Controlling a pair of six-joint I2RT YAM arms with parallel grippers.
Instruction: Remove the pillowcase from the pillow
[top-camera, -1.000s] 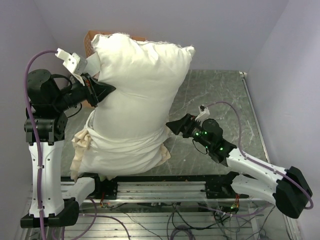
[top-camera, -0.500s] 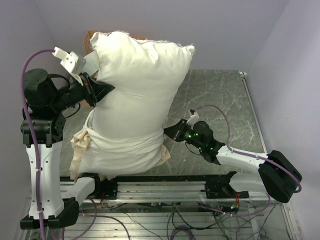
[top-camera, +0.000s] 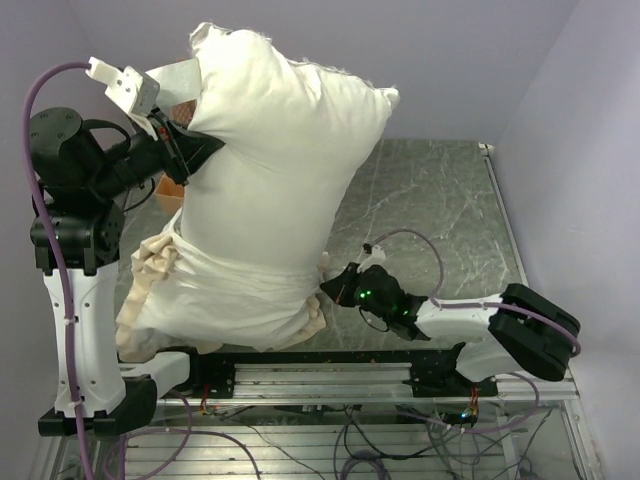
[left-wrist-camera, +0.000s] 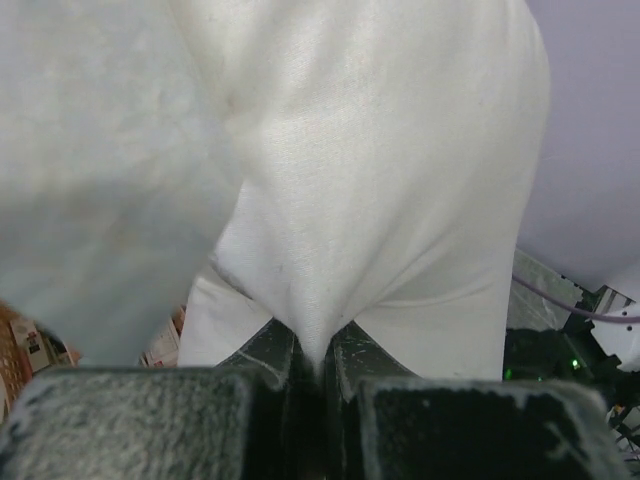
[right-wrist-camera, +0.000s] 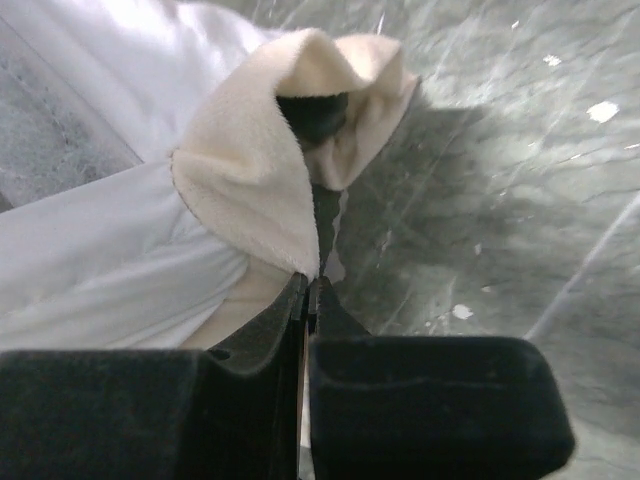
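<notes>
The pillow (top-camera: 285, 150) is a big plump white cushion, standing tall and tilted, its top corners high above the table (top-camera: 440, 200) and its lower end down by the near edge. The pillowcase (top-camera: 148, 285) is limp cream cloth, bunched and rumpled round that lower end, with folds spilling out at the left and a small flap at the right. A fuzzy grey face shows between the white folds.

The left claw (top-camera: 195, 155) is pinched shut on a fold of the pillow's white fabric (left-wrist-camera: 380, 160) at its upper left side, the cloth drawn into a tight crease between the fingers (left-wrist-camera: 270, 350). The right claw (top-camera: 332, 290), low over the table, is closed on the plush cream edge of the pillowcase (right-wrist-camera: 250, 170) at the lower right corner.

An orange crate (top-camera: 168, 195) sits behind the pillow at the left, mostly hidden; I cannot tell what it holds.
</notes>
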